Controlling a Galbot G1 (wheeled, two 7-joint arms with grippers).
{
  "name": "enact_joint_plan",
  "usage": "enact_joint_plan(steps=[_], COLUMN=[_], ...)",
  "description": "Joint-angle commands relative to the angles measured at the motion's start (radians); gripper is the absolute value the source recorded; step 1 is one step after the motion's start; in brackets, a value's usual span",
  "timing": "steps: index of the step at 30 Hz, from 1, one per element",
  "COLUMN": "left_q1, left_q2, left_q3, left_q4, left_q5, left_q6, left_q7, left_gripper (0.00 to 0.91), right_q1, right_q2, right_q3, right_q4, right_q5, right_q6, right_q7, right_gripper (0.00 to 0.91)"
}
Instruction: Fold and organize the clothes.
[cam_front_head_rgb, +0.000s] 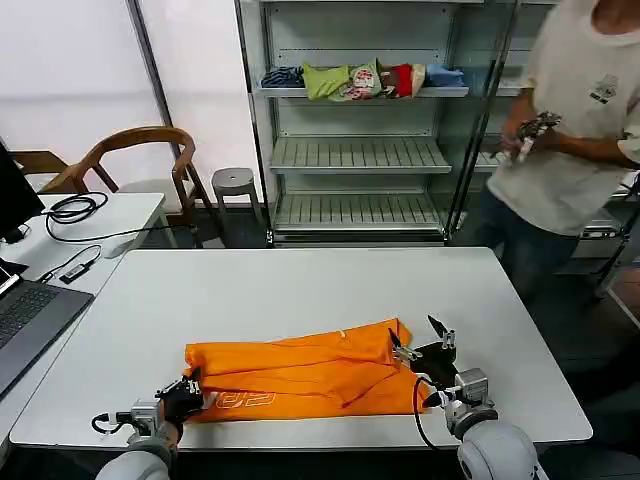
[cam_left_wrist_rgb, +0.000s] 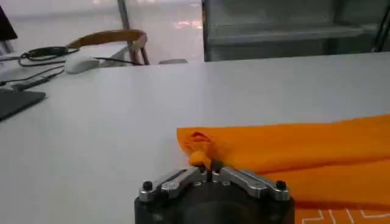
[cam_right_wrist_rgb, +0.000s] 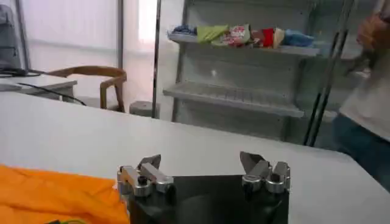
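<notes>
Your left gripper (cam_left_wrist_rgb: 210, 165) pinches the limp, light T-shirt (cam_front_head_rgb: 300, 375) at nine o'clock; the right gripper (cam_front_head_rgb: 424, 340), spread, should grab the three-o'clock hem.

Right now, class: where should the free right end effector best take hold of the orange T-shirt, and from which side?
Probably the T-shirt's right edge, approached from the right: it lies flat beside the open right end effector, mirroring the left end effector's pinch.
</notes>
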Motion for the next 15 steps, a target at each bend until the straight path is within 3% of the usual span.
enact_joint_plan(steps=[1, 8, 15], left_q1=[0.044, 0.056, 0.049], left_q2=[0.094, 0.140, 0.126], left_q3=[-0.270, -0.364, -0.362], left_q4=[-0.014, 0.027, -0.043], left_q5=[-0.024, -0.009, 0.001], left_q6=[0.042, 0.042, 0.084], left_q7=[0.105, 0.107, 0.106], left_gripper=[0.010, 0.010, 0.010], right_q1=[0.004, 0.005, -0.002], right_q2=[0.003, 0.001, -0.005], right_q3=[-0.004, -0.004, 0.006], right_q4=[0.003, 0.003, 0.009], right_q5=[0.000, 0.001, 0.002], right_q6=[-0.001, 0.001, 0.003], right_q7=[0.000, -0.002, -0.001], right_gripper=[0.907, 0.907, 0.907])
